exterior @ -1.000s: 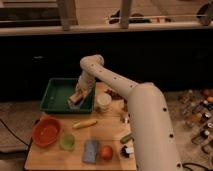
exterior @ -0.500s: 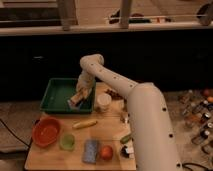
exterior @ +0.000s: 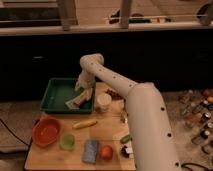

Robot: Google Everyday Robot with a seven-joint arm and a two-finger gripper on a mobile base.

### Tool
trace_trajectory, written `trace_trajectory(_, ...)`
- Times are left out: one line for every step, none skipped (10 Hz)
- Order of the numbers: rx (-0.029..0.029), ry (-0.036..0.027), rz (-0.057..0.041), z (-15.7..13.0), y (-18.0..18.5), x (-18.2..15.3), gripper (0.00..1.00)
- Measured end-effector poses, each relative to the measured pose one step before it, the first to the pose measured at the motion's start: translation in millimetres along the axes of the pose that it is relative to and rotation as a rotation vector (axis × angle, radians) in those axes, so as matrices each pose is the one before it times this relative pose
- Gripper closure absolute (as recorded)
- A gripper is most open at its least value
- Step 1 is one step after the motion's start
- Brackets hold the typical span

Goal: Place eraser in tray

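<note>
The green tray (exterior: pixel 56 89) sits at the back left of the wooden table. My gripper (exterior: pixel 81 100) hangs from the white arm over the tray's right side, low above its floor. It is open and empty over the eraser (exterior: pixel 86 96), a tan block lying tilted just under the gripper's tip, just inside the tray's right wall. A flat whitish scrap (exterior: pixel 72 104) lies in the tray right next to the gripper's tip.
A white cup (exterior: pixel 103 102) stands just right of the tray. In front are an orange bowl (exterior: pixel 46 132), a green cup (exterior: pixel 67 141), a yellow oblong item (exterior: pixel 85 123), a blue-grey sponge (exterior: pixel 90 150) and a red-orange fruit (exterior: pixel 105 152). Bottles (exterior: pixel 200 110) stand at far right.
</note>
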Motion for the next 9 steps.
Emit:
trace_trajectory(-0.00012, -0.00166, -0.0012, 0.0, -0.59, 0.19, 0.2)
trace_trajectory(0.00072, -0.0013, -0.00069, 0.15, -0.61, 0.02, 0.2)
trace_trajectory(0.00017, -0.0007, -0.0017, -0.04, -0.69, -0.31, 0.2)
trace_trajectory(0.00069, -0.00065, -0.00341, 0.24, -1.02, -0.88, 0.2)
trace_trajectory(0.0018, -0.00039, -0.0024, -0.23, -0.85, -0.59, 0.2)
trace_trajectory(0.00358, 0.00029, -0.00223, -0.93, -1.2, -0.53, 0.2)
trace_trajectory(0.00239, 0.00188, -0.00174, -0.48, 0.33, 0.26, 0.2)
trace_trajectory(0.00525, 0.00268, -0.00249, -1.09, -0.5, 0.05, 0.2)
trace_trajectory(0.00424, 0.00356, -0.00361, -1.05, -0.41, -0.06, 0.2)
